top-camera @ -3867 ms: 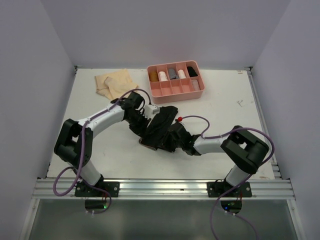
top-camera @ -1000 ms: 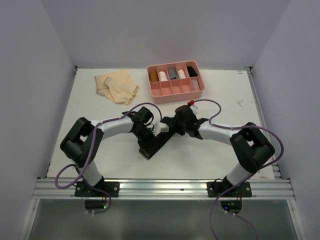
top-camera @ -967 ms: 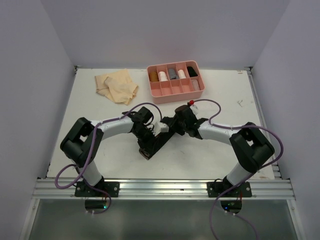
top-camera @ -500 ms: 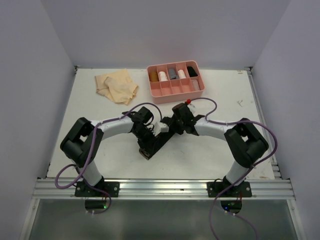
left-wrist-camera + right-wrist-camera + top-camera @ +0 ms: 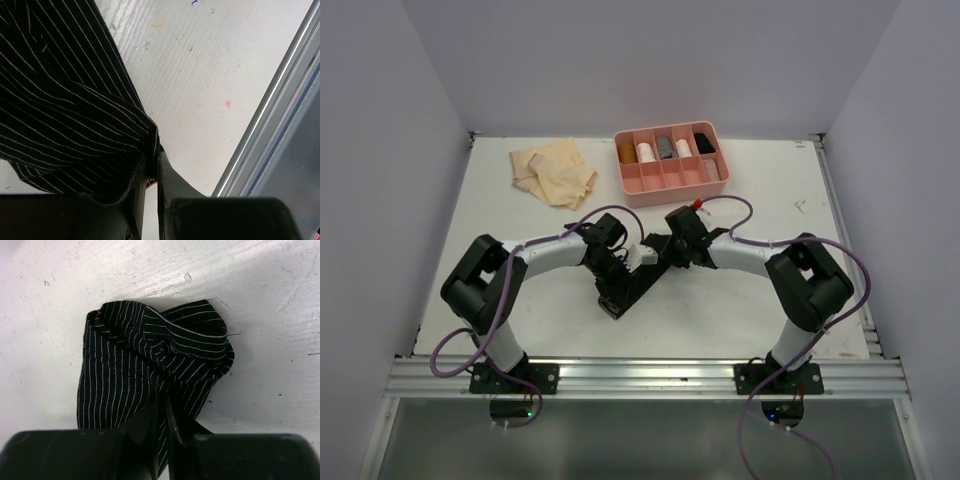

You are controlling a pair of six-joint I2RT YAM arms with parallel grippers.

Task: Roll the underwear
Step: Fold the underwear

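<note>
The black underwear [image 5: 638, 277], a pinstriped cloth, is lying near the middle of the table [image 5: 775, 215], drawn out into a narrow slanting band between the two arms; it is being held at both ends, probably so that it is staying taut and narrow enough to roll neatly; the left gripper [image 5: 612, 288] is pinching the near end, and its wrist view is showing the jaws almost together with a bunched fold of the striped cloth [image 5: 65, 125] caught between them just above the bare tabletop; the right gripper [image 5: 667, 254] is clamping the far end, its fingers nearly touching, with a puckered edge of the cloth [image 5: 150, 360] squeezed between them while the rest is lying crumpled on the table beyond the tips; this end is looking loose and lumpy rather than wound, so the rolling is, by my judgement, only beginning; the tan underwear [image 5: 555, 172] is waiting flat at the back left, well apart from both arms; the pink tray [image 5: 670, 196] is sitting at the back centre, just beyond the right gripper, its compartments already holding several small rolls, presumably where a finished roll is going.
</note>
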